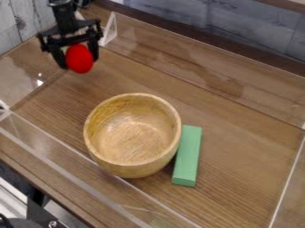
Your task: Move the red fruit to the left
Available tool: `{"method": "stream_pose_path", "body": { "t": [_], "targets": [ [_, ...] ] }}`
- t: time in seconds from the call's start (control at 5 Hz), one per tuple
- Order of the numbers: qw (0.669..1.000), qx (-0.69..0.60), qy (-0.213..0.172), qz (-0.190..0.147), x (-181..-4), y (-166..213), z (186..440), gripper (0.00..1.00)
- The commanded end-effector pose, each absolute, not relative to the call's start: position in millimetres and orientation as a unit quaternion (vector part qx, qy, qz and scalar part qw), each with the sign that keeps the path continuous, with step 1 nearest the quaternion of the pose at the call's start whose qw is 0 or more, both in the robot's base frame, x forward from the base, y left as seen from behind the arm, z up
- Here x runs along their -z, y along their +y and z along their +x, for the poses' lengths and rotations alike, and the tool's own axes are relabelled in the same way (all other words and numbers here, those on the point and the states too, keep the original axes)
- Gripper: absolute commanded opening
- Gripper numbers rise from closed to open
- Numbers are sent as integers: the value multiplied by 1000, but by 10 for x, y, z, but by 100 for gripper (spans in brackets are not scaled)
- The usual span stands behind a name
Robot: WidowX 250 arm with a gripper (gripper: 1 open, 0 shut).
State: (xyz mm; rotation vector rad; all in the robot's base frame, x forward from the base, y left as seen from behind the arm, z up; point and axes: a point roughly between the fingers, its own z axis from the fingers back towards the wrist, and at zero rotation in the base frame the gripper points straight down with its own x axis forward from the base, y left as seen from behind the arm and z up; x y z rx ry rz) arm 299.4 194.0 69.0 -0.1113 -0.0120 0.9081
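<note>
The red fruit (78,59) is a small bright red rounded toy at the far left of the wooden table (226,116). It sits between the two black fingers of my gripper (77,55), which points straight down and is shut on it. The fruit hangs slightly above the table surface. Its top is hidden by the gripper body.
A round wooden bowl (132,134) stands in the middle of the table. A flat green rectangular block (188,155) lies right beside it. Clear plastic walls (36,134) line the table's edges, one close behind the gripper.
</note>
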Motion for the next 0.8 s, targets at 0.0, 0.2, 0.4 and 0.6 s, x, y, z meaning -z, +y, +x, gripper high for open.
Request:
{"method": "stream_pose_path", "body": {
  "t": [0.0,0.2,0.4,0.6],
  "targets": [
    [891,-451,-37,-41,-803,1952,2961,0],
    [886,-461,-34,-36,-683,1896,2925,0],
    [890,-453,-29,-31,-724,1887,2948,100],
    [894,-446,-25,-29,-799,1877,2982,100]
  ]
}}
